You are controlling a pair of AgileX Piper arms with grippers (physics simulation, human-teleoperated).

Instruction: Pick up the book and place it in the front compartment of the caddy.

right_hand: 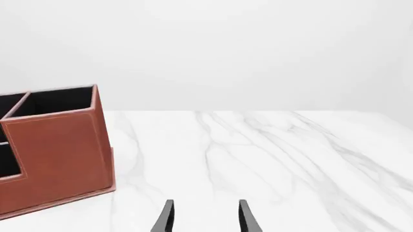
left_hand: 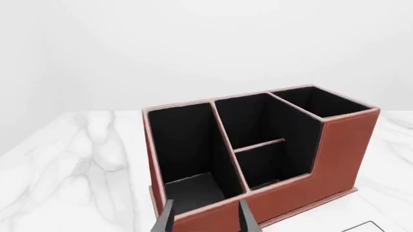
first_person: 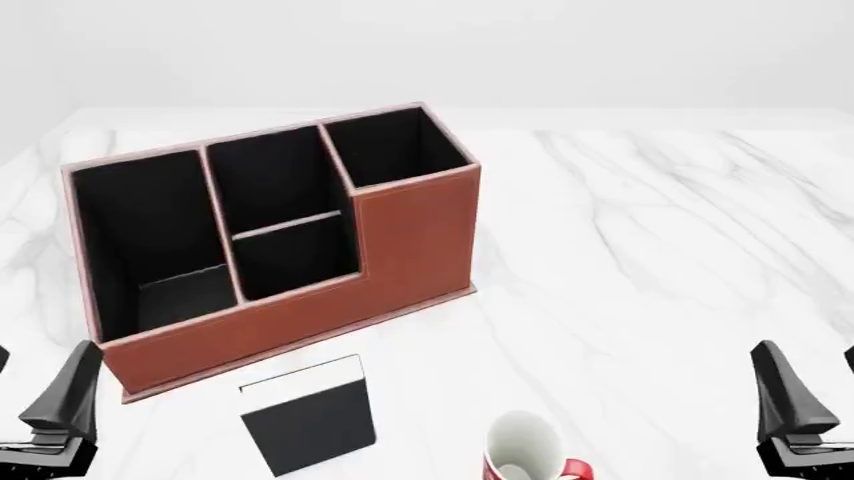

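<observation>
Presently the book (first_person: 308, 416) stands upright on the white marbled bench (first_person: 641, 250), just in front of the caddy (first_person: 274, 235) and apart from its base rim. Its black cover faces the front, with the white page-edge strip along the top. No jaws touch it.

The caddy stands upright on the bench, left of centre in the front view, turned somewhat askew. Its outer walls are reddish-brown, its lining black. The front compartment (first_person: 296, 258) sits in the middle of the caddy, behind the lowered part of the front wall, bounded at the back by a low divider. Nothing can be seen inside it. The large cell at the left shows a dull reflection on its floor.

A white mug (first_person: 527, 450) with a red handle stands near the front edge of the bench, to the right of the book and apart from it.

Left gripper (left_hand: 206, 217): jaws spread, nothing between them, low at the front-left, facing the caddy's front wall. The left wrist view shows a corner of the book at its edge.

Right gripper (right_hand: 206, 217): jaws spread, nothing between them, low at the front-right over bare bench, well apart from the mug and the book.
</observation>
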